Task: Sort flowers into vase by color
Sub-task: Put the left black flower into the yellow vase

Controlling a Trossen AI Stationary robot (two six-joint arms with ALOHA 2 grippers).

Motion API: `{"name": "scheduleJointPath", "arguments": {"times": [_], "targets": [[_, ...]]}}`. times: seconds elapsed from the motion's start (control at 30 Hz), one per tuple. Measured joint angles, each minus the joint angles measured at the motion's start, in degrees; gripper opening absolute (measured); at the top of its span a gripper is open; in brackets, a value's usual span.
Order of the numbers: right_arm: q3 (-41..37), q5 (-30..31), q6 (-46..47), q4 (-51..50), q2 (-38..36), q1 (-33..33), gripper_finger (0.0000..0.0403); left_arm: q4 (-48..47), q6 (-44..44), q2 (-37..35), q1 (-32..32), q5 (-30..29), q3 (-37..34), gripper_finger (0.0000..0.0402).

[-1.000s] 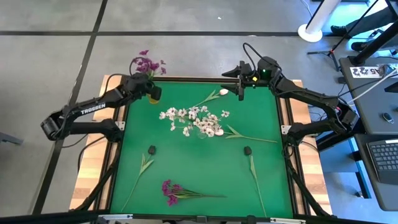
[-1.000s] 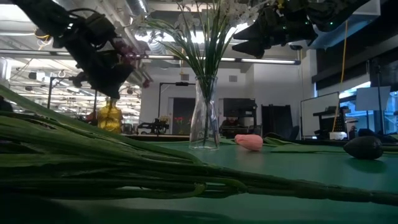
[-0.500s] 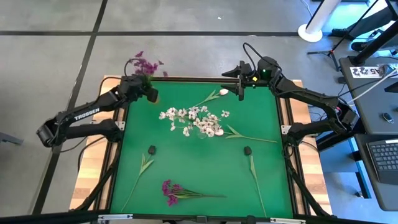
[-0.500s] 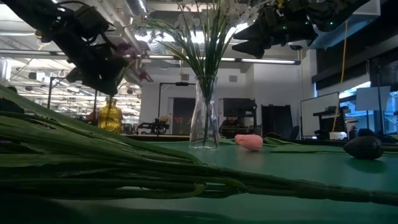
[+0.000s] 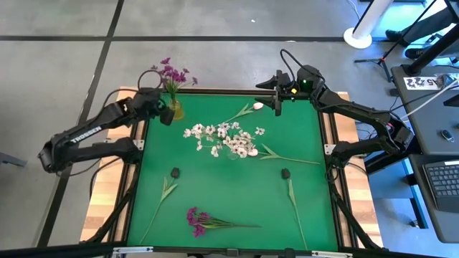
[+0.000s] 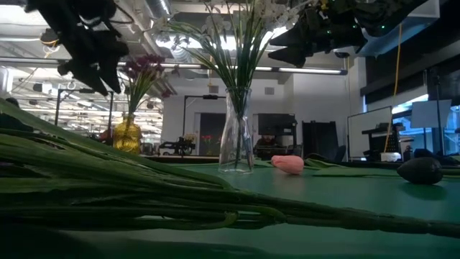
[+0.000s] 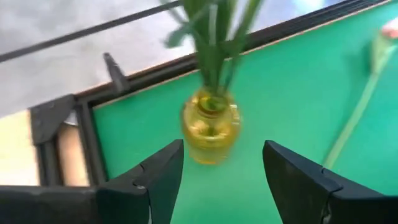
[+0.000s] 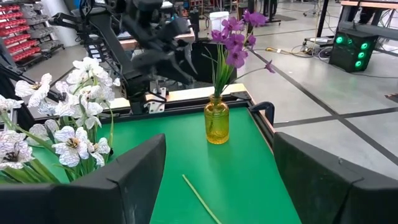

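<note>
Amber glass vase (image 7: 210, 126) holds magenta flowers (image 8: 235, 38), blooms seen from the right wrist; left gripper (image 7: 222, 171) gapes empty beside it, right gripper (image 8: 219, 163) spread wide.

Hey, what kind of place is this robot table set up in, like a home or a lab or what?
Most likely a robotics lab or workshop, not a home. The green table stands on bare grey concrete floor, red parts bins line shelves in the room behind, and a desk with a dark keyboard sits beside it.
</note>
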Motion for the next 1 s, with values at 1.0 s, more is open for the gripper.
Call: {"name": "scheduleJointPath", "arguments": {"times": [1.0], "targets": [[0.00, 0.00, -0.06, 0.04, 0.00, -0.02, 0.0293, -14.67, -55.77, 10.82, -59.63, 14.58, 2.59, 0.0208]]}}
